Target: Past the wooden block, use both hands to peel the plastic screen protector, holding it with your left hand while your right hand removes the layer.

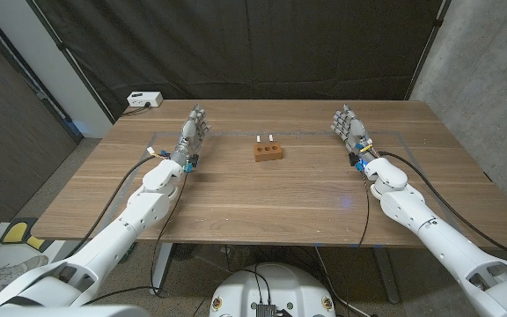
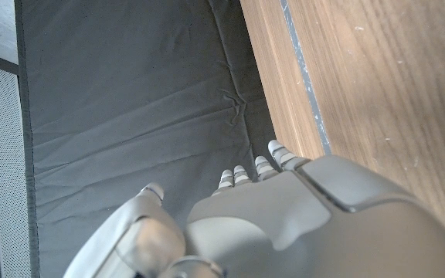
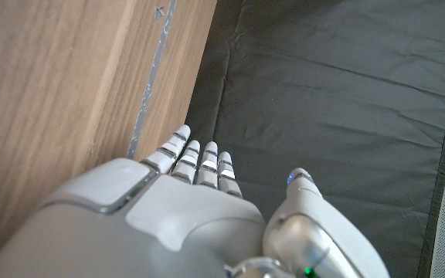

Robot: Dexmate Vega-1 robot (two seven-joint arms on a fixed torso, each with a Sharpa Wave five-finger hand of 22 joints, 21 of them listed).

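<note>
- Waiting at the far side of the wooden table, the left hand and the right hand stand well apart, each with nothing in it.
- The fingers of the left hand reach out straight and close side by side, the thumb held off from them; the fingers of the right hand lie the same way, packed together with the thumb apart.
- The wooden block sits between the two hands, near the table's middle, with holes in its top face.
- Two small pale pieces lie just past the block; they are too small to say whether they are the plastic screen protector, though that is where the task places it.
- Risk, as I judge it: a thin film lying flat gives the left hand little to hold, so it may slide away instead of being pinned.
- Risk: if the right hand catches both layers at once, the whole piece would lift and nothing would peel.
- Risk: either arm reaching inward could knock the block and push it into the pieces behind it.
- Containers: there are none on the table; the block's holes look empty from here, though their depth cannot be seen.
- A white box sits on the table's far left corner.
</note>
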